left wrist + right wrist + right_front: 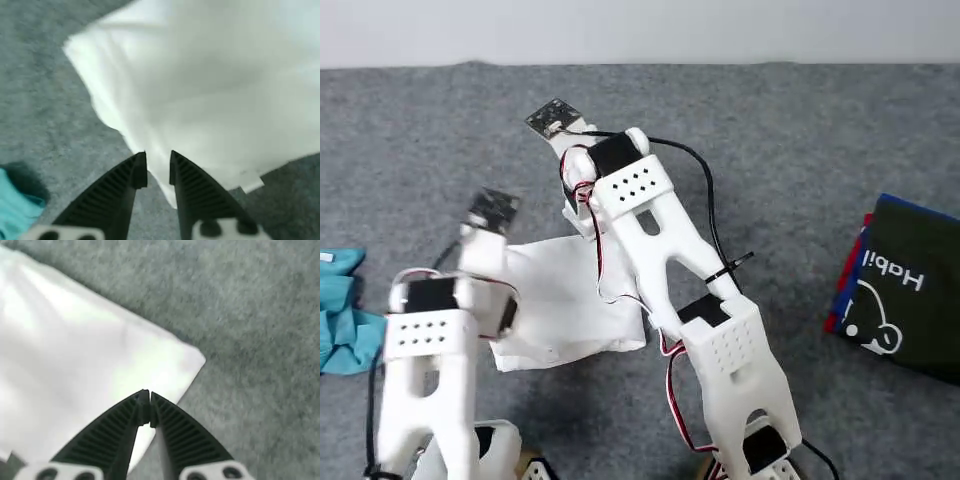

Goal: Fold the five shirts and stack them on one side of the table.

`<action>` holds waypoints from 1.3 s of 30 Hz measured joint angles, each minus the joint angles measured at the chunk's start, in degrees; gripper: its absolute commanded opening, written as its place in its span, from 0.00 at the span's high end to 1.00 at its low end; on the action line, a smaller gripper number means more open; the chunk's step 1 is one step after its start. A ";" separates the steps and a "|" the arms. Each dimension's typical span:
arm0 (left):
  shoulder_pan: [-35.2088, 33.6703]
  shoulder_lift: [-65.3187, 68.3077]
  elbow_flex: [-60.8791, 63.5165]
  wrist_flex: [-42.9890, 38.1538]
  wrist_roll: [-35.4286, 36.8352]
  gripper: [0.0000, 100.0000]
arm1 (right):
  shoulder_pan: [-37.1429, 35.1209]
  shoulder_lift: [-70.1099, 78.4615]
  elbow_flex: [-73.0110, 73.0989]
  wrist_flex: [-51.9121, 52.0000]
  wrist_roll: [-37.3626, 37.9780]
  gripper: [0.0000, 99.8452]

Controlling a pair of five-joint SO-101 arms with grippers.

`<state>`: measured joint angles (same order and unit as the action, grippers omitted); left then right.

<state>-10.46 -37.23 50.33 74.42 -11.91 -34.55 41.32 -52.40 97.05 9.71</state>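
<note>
A white shirt (pixel 555 305) lies folded on the grey table between the two arms. My left gripper (pixel 157 169) is at the shirt's left edge, its fingers nearly together with nothing held between them. My right gripper (pixel 149 409) is at the shirt's far edge near a corner, its tips pressed together above the white shirt (pixel 75 365). At the table's right side sits a folded stack (pixel 905 285) with a dark shirt on top. A teal shirt (pixel 340 315) lies bunched at the left edge.
The grey felt table (pixel 800 150) is bare at the back and between the white shirt and the stack. A corner of the teal shirt (pixel 12 210) lies close to the left gripper. The right arm (pixel 670 250) stretches across the middle.
</note>
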 measured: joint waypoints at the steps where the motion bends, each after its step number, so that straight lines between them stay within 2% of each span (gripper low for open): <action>1: -1.58 0.00 -1.67 0.18 0.00 0.92 | 0.00 0.00 -0.70 1.14 0.00 0.99; 4: -8.18 0.00 -7.12 0.18 0.00 0.92 | 0.00 0.00 -1.76 3.43 -0.26 0.99; 10: -26.02 0.00 -13.89 0.18 -0.26 0.92 | -0.97 -0.53 -0.79 3.52 -9.58 0.99; 17: -41.49 0.00 -14.15 0.18 -4.04 0.92 | -6.24 -7.12 12.92 3.52 -18.29 0.99; 25: -52.04 0.00 -14.15 0.18 -7.47 0.92 | -18.81 -5.45 13.80 2.64 -21.01 0.99; 30: -57.67 0.00 -13.10 0.18 -9.58 0.92 | -23.21 1.32 14.07 -2.46 -21.01 0.99; 39: -61.10 0.00 -11.60 0.26 -9.93 0.92 | -29.19 4.92 14.07 -3.96 -21.01 0.99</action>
<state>-71.56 -37.23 38.73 74.68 -21.85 -63.74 46.24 -38.33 93.10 -11.30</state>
